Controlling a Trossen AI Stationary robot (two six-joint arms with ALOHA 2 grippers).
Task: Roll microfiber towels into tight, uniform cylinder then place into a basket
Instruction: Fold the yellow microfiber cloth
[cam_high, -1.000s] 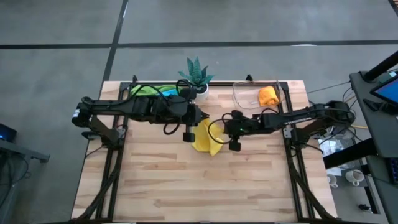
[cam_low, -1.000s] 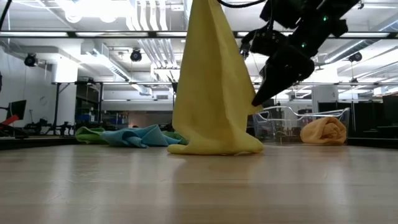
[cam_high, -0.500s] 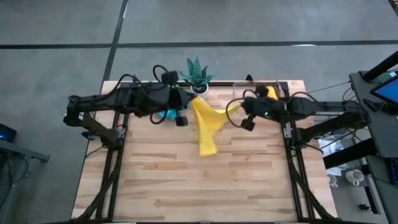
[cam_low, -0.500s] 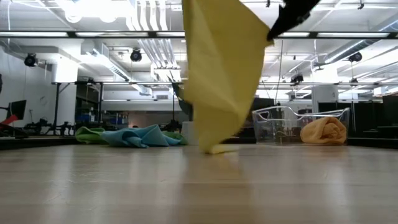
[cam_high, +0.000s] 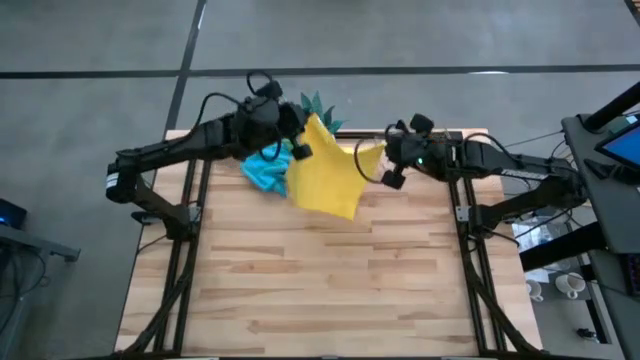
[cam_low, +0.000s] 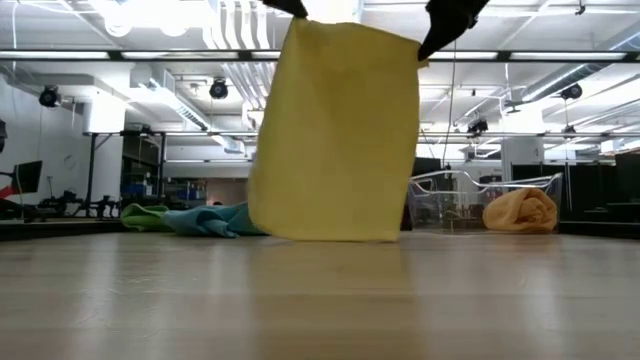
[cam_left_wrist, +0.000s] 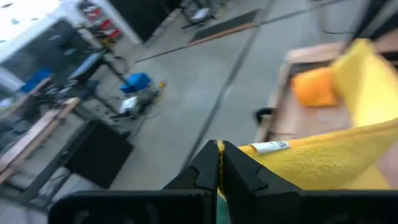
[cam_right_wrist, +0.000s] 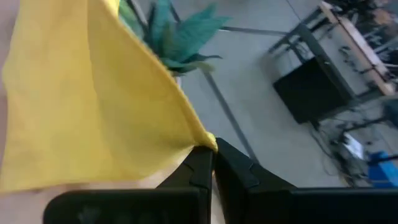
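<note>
Hanging yellow towel (cam_low: 335, 130) hiding plant, basket (cam_low: 445, 195) edge — end effectors cropped

we are in a lab or workshop hall: a bare concrete floor (cam_high: 400, 40) surrounds the wooden table (cam_high: 330, 290), exposed ducts and strip lights (cam_low: 235, 35) run overhead, and equipment racks (cam_low: 140, 170) and benches fill the far room beyond.

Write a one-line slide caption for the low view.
Both grippers hold the yellow towel spread by its top corners above the table.
</note>
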